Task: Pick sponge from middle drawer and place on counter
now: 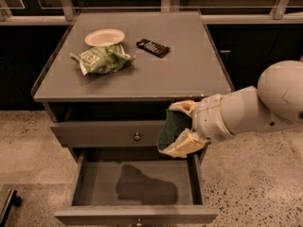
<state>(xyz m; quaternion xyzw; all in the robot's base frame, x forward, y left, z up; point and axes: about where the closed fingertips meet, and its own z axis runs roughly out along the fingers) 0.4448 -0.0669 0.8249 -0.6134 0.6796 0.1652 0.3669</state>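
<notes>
Noted a paper plate [104, 37], a snack bag [102, 59], a dark wrapped bar [153, 47] and a knobbed drawer front [94, 134].
Found the pale round plate far and left, with the crumpled green-and-white bag just on its near side, edges about touching; saw the black bar to their right, apart from both, lying askew. Found the grey drawer front lower down, shut, its round metal knob [137, 136] just left of the gripper [182, 128]. Saw speckled floor [28, 141] on either side, dark cabinets [19, 65] behind, and a black object [7, 207] at the near left edge.
</notes>
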